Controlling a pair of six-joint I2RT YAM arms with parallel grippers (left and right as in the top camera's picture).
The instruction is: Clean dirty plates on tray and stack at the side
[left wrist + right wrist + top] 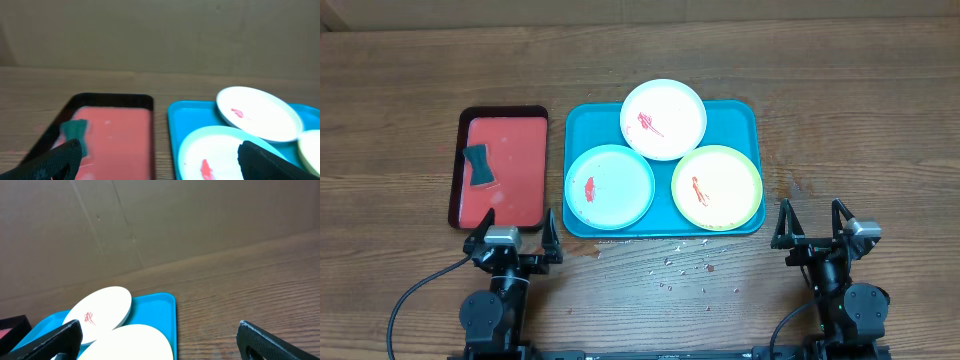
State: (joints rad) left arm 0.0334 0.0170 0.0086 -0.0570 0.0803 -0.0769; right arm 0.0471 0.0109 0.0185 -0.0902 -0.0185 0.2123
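The teal-blue tray lies mid-table with three plates on it, each smeared red: a white plate at the back, a light blue plate front left, a yellow-green plate front right. My left gripper is open and empty near the table's front, left of the tray. My right gripper is open and empty to the right of the tray. The left wrist view shows the tray, the white plate and the light blue plate. The right wrist view shows the tray, the white plate and the yellow-green plate.
A smaller dark-rimmed red tray lies left of the teal tray, with a dark teal sponge on it; it also shows in the left wrist view. Crumbs lie on the wooden table in front of the teal tray.
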